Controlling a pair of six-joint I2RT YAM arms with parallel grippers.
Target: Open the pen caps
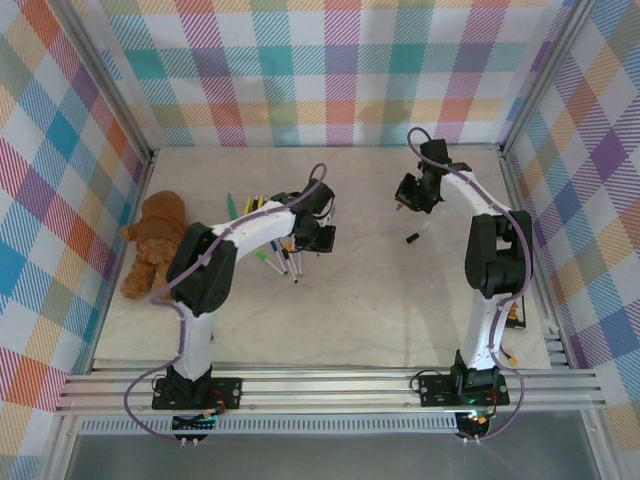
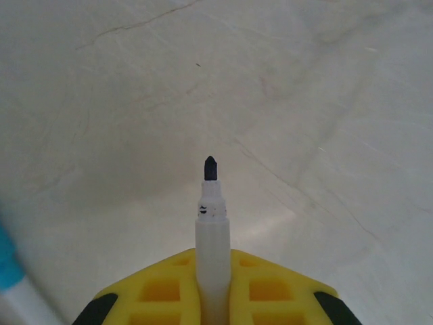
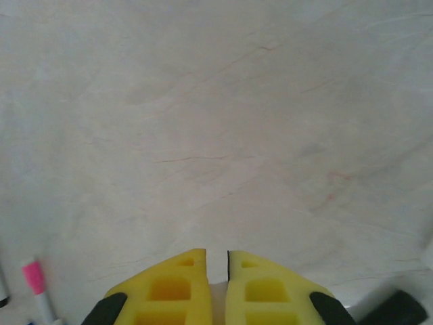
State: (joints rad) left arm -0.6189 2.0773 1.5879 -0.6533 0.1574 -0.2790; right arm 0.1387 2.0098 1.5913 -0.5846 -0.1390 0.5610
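The left fingers (image 2: pixel 188 265) are shut tight on a white marker pen (image 2: pixel 213 223). Its black tip (image 2: pixel 210 168) is bare and points away from the fingers, over the counter (image 2: pixel 304 101). The counter in front of the tip is open and flat. Low to the left of these fingers is a blurry pen with a blue cap (image 2: pixel 7 254).

The right fingers (image 3: pixel 201 265) are shut, with just a thin slit between them. I cannot tell if anything is pinched there. There is lots of bare counter ahead of them. Low to their left is a pen with a pink cap (image 3: pixel 32 277). Low to their right a black cap (image 3: pixel 399 306) lies loose.

From above, the heap of pens (image 1: pixel 268 235) lies just beside the left fingers. A brown teddy bear (image 1: pixel 155 245) lies past the heap, near the left wall. Checked walls (image 1: pixel 340 70) close in three sides of the counter. There is wide bare room between both fingers and the near edge.
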